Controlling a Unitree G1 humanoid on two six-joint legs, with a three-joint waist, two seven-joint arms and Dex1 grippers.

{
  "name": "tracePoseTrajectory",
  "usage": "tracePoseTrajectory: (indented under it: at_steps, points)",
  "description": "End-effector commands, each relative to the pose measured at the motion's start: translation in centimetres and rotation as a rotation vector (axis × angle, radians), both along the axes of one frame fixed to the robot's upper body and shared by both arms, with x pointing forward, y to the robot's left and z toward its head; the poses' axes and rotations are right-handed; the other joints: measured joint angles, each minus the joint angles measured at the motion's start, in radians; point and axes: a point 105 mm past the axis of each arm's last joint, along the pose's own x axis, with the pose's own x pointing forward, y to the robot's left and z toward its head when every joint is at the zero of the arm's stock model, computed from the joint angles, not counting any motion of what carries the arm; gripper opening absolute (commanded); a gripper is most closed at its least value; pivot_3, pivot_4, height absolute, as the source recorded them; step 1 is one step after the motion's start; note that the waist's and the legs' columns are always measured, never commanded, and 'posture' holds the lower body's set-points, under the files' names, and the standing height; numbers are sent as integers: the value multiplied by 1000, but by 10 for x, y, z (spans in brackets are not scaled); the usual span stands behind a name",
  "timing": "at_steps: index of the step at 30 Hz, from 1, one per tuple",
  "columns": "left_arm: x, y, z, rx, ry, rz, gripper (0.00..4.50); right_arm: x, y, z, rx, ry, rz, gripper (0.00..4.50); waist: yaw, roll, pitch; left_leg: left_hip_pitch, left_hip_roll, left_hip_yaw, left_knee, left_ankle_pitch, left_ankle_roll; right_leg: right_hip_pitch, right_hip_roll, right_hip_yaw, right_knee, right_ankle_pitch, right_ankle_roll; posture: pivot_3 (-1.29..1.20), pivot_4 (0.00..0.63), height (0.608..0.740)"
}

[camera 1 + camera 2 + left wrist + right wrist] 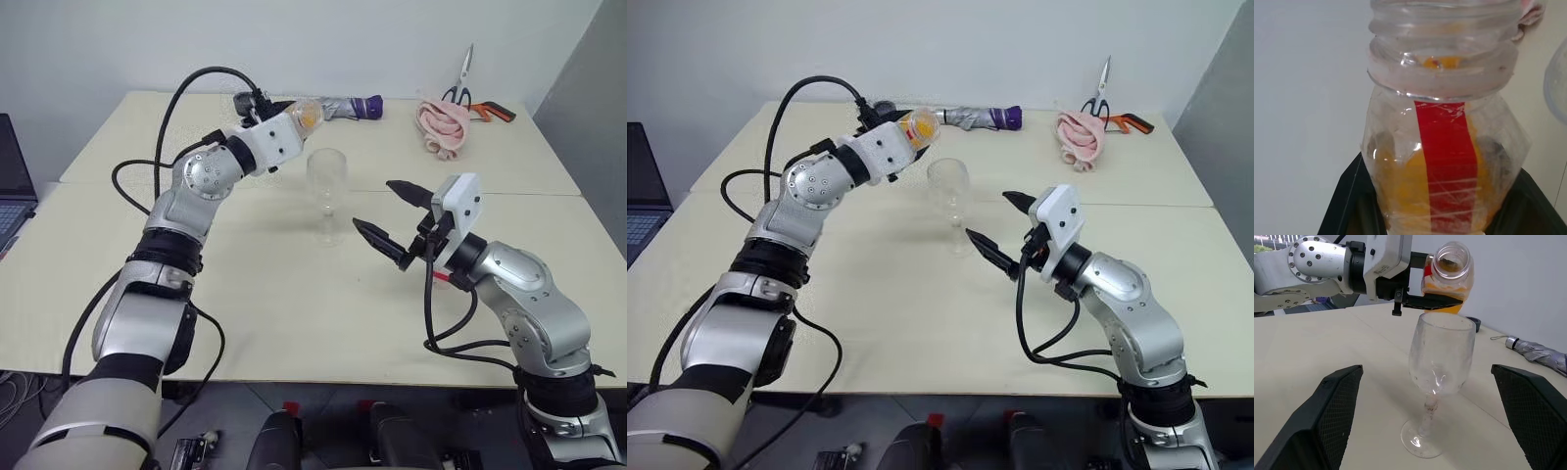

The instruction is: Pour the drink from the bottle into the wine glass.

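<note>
Above wine glass [1440,357], uncapped bottle [1446,279], base hidden by left end effector [1425,301]

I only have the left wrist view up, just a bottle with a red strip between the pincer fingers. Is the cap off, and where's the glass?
Observer: The cap is off; the right wrist view shows the bottle with an open mouth, held just above the rim of the wine glass.
Operator: Anything in the glass?
Observer: It looks empty, standing upright on the table.
Operator: How is the bottle held?
Observer: The left pincer is shut on its lower body, and the drink sits low in the bottle.
Operator: And the other arm?
Observer: The right pincer is open beside the glass, not touching it.
</note>
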Motion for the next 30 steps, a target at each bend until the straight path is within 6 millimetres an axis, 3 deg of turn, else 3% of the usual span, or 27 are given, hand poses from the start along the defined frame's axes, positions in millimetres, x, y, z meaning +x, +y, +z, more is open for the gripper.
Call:
tracePoseTrajectory:
  at_steps: [1, 30]
  points:
    - [-6, -5, 32, 40, -137, -17, 1894, -5, -2, 11, 20, -53, 9, 4500, 0, 0, 0, 0, 0, 0, 0, 0, 0, 0, 0, 0, 0, 0, 0, 0, 150, 740]
    - [2, -1, 42, 219, -279, 38, 1894, -15, 0, 8, 0, -51, 62, 4500, 1, 0, 0, 0, 0, 0, 0, 0, 0, 0, 0, 0, 0, 0, 0, 0, 150, 740]
